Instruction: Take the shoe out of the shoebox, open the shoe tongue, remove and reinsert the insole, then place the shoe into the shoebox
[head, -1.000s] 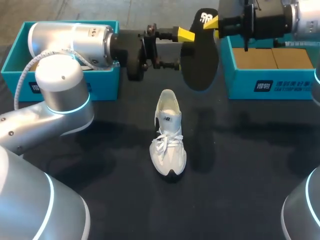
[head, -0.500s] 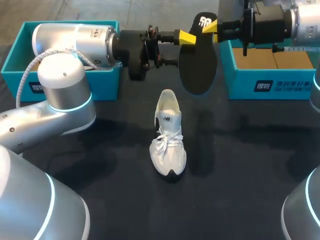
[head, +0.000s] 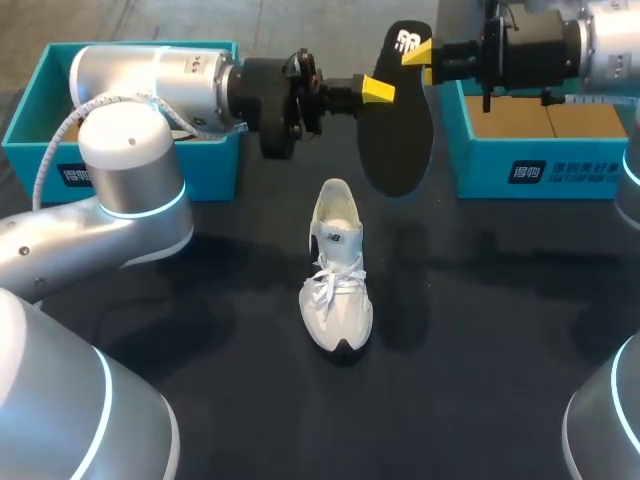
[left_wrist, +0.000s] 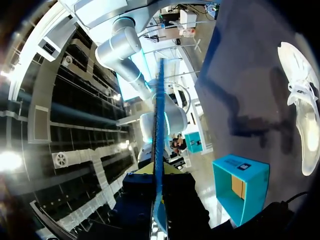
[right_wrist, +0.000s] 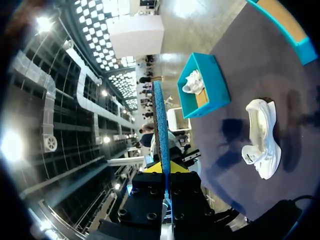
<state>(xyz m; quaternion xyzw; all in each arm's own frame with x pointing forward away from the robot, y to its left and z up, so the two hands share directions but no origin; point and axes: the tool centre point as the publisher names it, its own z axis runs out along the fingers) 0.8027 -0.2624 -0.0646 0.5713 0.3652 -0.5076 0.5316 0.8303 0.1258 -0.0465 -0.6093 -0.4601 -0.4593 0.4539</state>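
A black insole (head: 398, 125) hangs in the air over the far middle of the table, above the white shoe (head: 338, 265). My right gripper (head: 420, 52) is shut on its top end. My left gripper (head: 384, 90) comes in from the side and is shut on the insole's left edge. The left wrist view shows the insole (left_wrist: 159, 125) edge-on, pinched in my left gripper (left_wrist: 157, 172), with the shoe (left_wrist: 302, 125) off to one side. Seen from the right wrist, the insole (right_wrist: 160, 120) stands edge-on in my right gripper (right_wrist: 164, 167), beside the shoe (right_wrist: 262, 135).
One teal shoebox (head: 530, 155) stands at the far right. Another teal box (head: 215, 150) sits at the far left, partly hidden by my left arm; the right wrist view shows a second white shoe (right_wrist: 192, 82) inside that box (right_wrist: 212, 82).
My left gripper stayed at the insole's edge and its fingers closed from wide open. The right gripper kept hold of the insole's top; the shoe stayed put.
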